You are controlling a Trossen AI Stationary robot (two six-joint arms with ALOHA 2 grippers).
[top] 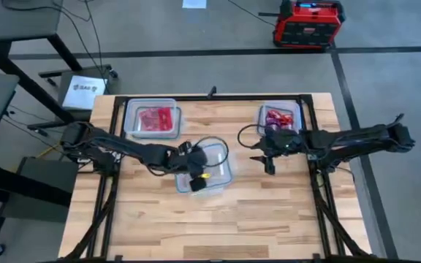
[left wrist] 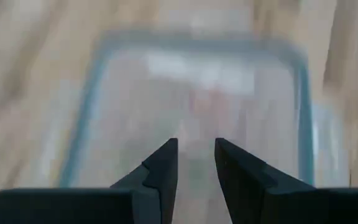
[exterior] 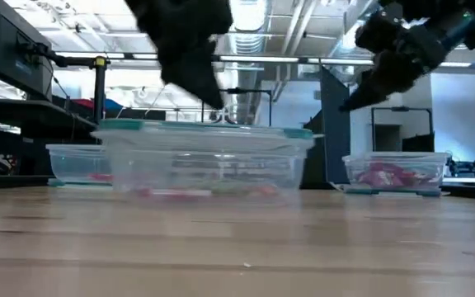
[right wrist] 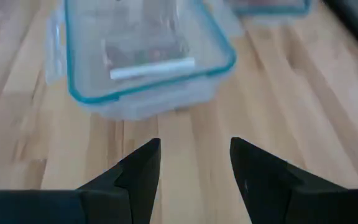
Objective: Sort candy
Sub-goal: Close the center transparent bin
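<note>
Bench (top: 218,219) holds three tubs. Middle tub (top: 221,169): left end effector (top: 196,180) over it, yellowish bit beside it. Tub at 11 o'clock (top: 152,118) has red candy (top: 156,119). Tub at 1 o'clock (top: 278,117) has pink candy (top: 278,117); right end effector (top: 269,165) just below it over bare wood.

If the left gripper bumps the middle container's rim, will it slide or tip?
Likelier slide than tip: the middle container is low, wide and flat-bottomed on smooth wood table. Probably light too, thin clear plastic with little candy inside. Left gripper hovers above.
</note>
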